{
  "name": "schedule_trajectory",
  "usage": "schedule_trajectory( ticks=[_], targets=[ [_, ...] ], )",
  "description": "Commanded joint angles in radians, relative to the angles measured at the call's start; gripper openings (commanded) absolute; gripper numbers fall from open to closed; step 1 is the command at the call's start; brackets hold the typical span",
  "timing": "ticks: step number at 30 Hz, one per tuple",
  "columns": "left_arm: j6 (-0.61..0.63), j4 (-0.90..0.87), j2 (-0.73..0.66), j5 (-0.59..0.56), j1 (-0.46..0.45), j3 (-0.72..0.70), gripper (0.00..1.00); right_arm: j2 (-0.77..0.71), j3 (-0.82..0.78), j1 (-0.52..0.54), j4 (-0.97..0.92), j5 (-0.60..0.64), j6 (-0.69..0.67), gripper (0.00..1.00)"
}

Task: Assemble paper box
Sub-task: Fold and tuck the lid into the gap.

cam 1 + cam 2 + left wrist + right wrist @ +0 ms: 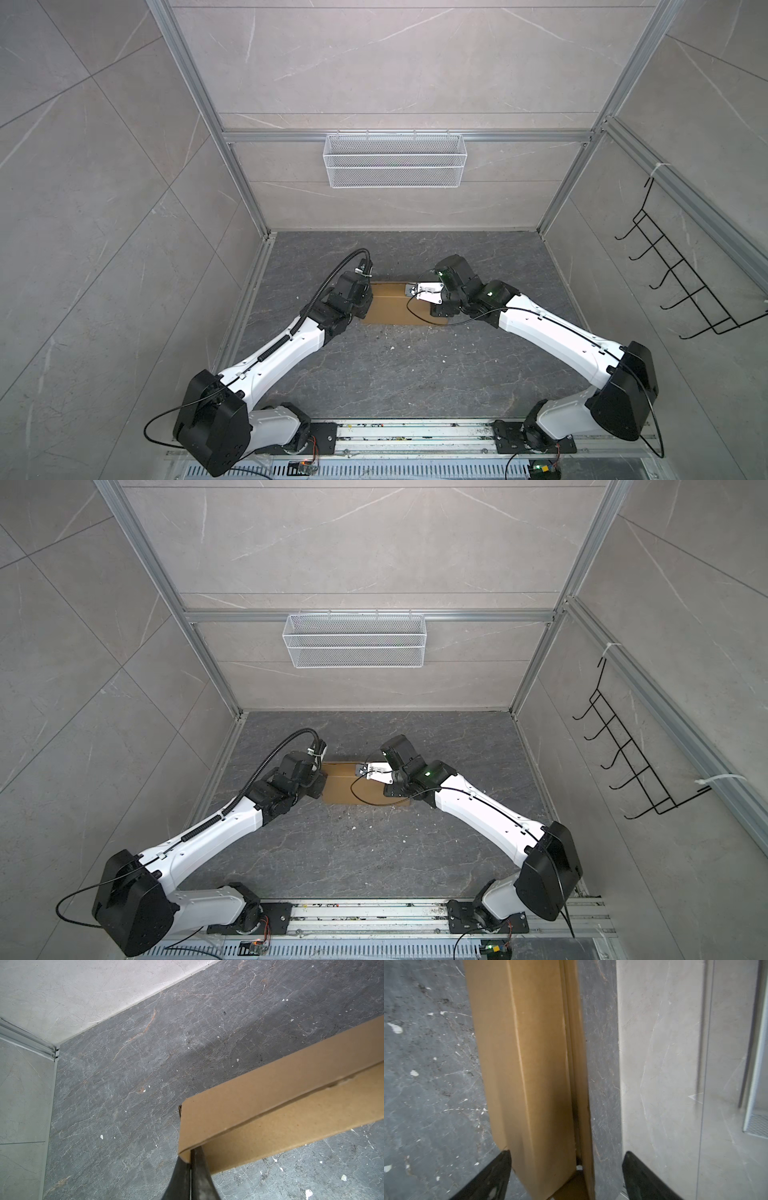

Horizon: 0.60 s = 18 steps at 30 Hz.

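The left gripper (190,1176) is pressed together at a corner of the paper box (280,1109). A thin cardboard edge appears to be nipped between its dark fingers (178,1180), though the contact is seen only at the very margin of the wrist view. The right gripper (566,1153) is spread wide, and the far end of the box is straddled by it. One black finger is set against the box's edge, while the other is kept apart from it, over the grey surface.

In both top views the left arm (286,340) is stretched forward from the near rail. Its white forearm is angled inward and its black wrist is bent down over the left end of the box. This is mirrored by the right arm (552,332), whose wrist is folded over the right end.

The box (390,307) is seen as plain brown corrugated cardboard, matte and smooth, long and shallow, with crisp folded edges and a seam along one long side. It is held up above the table (395,374), between the two wrists and toward the back wall. The table is dark grey, veined like stone and flecked with pale specks.
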Motion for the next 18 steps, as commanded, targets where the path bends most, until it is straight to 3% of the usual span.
schedule_trajectory(
  ticks=[1,9,18],
  targets=[
    [0.042,-0.226,0.069,0.082,-0.015,-0.066,0.0,0.02,-0.024,0.015,0.106,0.06,-0.059,0.85],
    [0.042,-0.226,0.069,0.084,-0.015,-0.063,0.0,0.059,-0.066,0.02,0.151,0.079,-0.06,0.78],
    [0.046,-0.231,0.075,0.081,-0.015,-0.051,0.0,0.056,-0.065,0.026,0.099,0.05,-0.048,0.77]
  ],
)
